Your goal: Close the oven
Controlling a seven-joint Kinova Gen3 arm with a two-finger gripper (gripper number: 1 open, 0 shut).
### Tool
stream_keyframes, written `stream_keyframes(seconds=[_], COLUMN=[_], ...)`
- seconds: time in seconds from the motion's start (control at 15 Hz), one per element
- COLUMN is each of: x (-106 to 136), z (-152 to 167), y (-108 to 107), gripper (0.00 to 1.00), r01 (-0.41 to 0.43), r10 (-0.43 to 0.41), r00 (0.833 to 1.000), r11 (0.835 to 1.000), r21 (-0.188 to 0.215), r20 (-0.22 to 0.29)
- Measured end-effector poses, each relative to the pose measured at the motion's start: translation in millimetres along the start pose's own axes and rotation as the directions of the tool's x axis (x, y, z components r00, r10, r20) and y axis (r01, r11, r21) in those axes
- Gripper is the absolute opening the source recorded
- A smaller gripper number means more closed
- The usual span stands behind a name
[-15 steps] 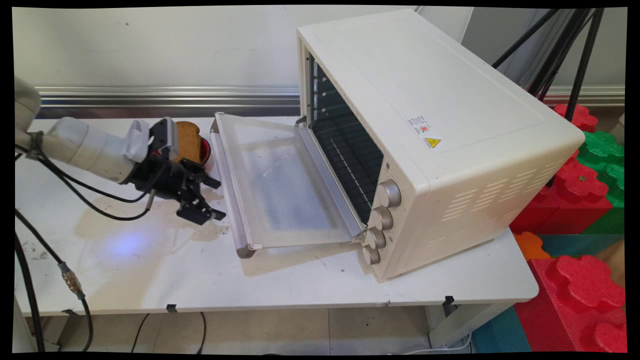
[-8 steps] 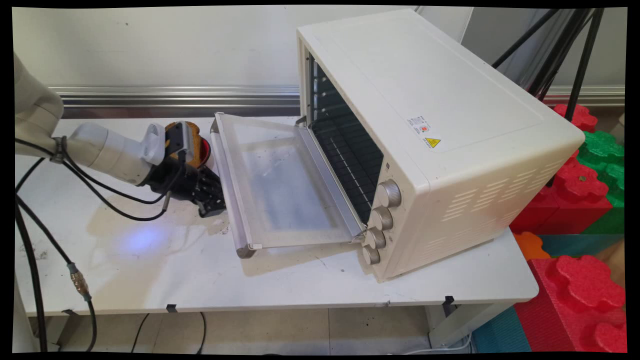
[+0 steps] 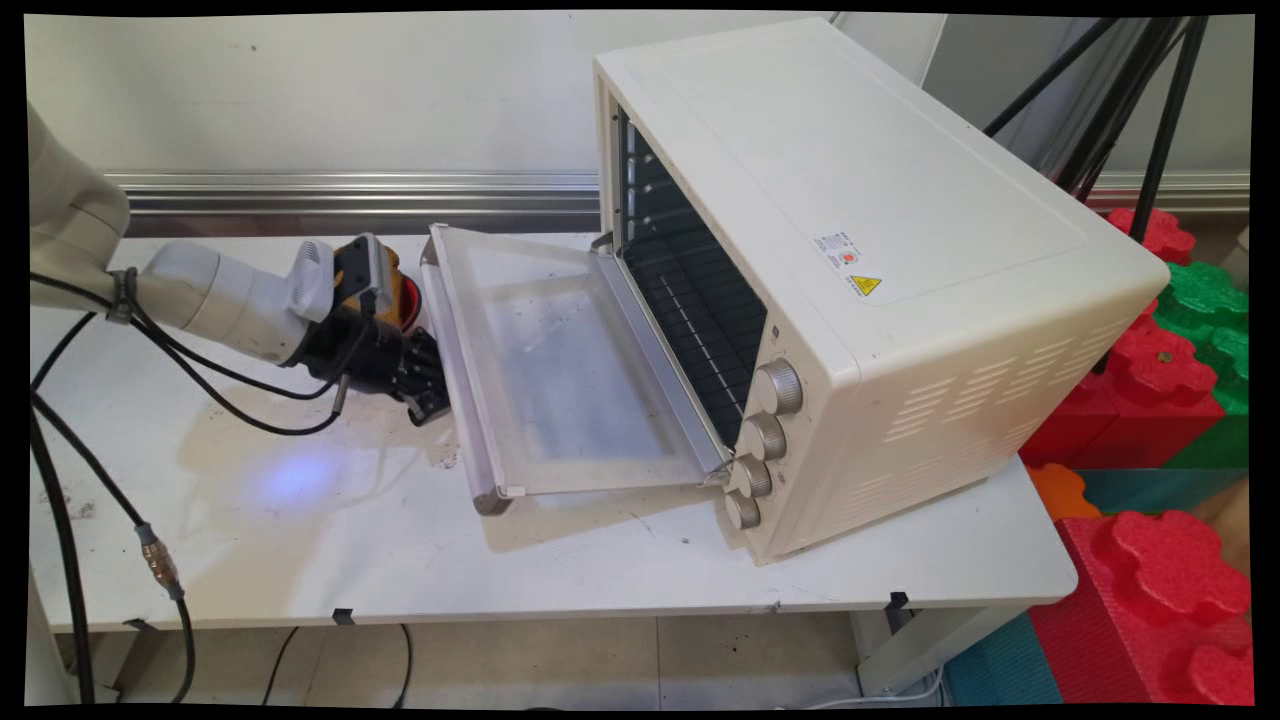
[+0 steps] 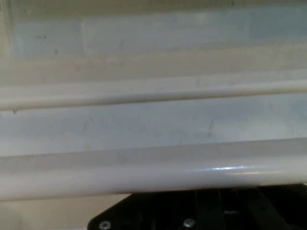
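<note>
- The end effector (image 3: 428, 392) sat low over the counter (image 3: 600, 570), right against the handle (image 3: 458, 385) of the oven (image 3: 900, 280) door (image 3: 560, 370), at the door's outer edge.
- The door lay fully folded down, and the handle's long axis ran along that edge, from the far side of the counter toward the near side; the end effector met it partway along, from the left in the main view.
- In the hand view the handle (image 4: 153, 170) crossed the whole picture as a pale bar just above the black linkage, with the door's glass (image 4: 153, 124) beyond it.
- The fingers were closed but hidden in both views, so I cannot tell whether they were around the handle.
- Behind the wrist, a brown-and-yellow object (image 3: 395, 280) on something red was mostly covered and hard to identify.
</note>
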Motion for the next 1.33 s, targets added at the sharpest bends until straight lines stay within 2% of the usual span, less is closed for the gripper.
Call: stream_keyframes(seconds=[0.27, 0.87, 1.33], x=[8, 41, 79], z=[-7, -25, -37], y=[0, -3, -4], gripper=[0.0, 0.0, 0.0], r01=[0.007, 0.019, 0.022], r10=[-0.007, -0.017, -0.017], r00=[1.0, 0.994, 0.985], r11=[1.0, 1.0, 0.999], r21=[0.004, 0.017, 0.026], r20=[-0.027, -0.108, -0.174])
